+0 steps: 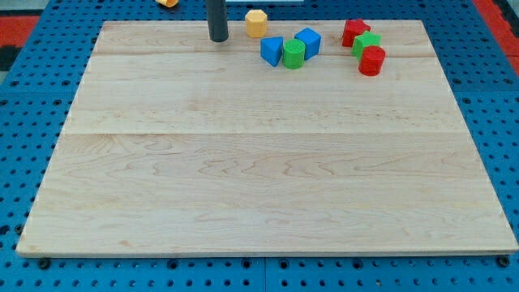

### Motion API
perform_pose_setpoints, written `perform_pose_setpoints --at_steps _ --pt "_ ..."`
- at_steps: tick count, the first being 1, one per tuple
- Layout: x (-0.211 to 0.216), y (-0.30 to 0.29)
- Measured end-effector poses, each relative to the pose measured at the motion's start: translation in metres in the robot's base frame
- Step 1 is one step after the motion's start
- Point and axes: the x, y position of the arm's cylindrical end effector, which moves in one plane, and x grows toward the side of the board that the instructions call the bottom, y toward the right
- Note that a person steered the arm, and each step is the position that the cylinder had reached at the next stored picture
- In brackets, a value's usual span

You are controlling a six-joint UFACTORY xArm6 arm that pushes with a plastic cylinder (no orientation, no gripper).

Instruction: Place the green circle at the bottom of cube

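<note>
Sitting upright, green circle, touching blue blocks at 9 and 1 o'clock (board open at 6). No claw; my tip well off to circle's left.

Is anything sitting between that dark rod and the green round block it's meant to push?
Yes: a blue block sits between my tip and the green circle, touching the circle's left side. The yellow block lies above that line.

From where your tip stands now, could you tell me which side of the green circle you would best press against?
I have no pincer, so I push. The green circle sits wedged between two blue blocks. My tip is off to its left. I would probably press its upper face, coming through the gap between the blues, and push it toward the view's bottom.
</note>
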Motion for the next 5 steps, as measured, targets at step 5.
perform_pose_setpoints --at_steps 5 --pt "0.022 0.158"
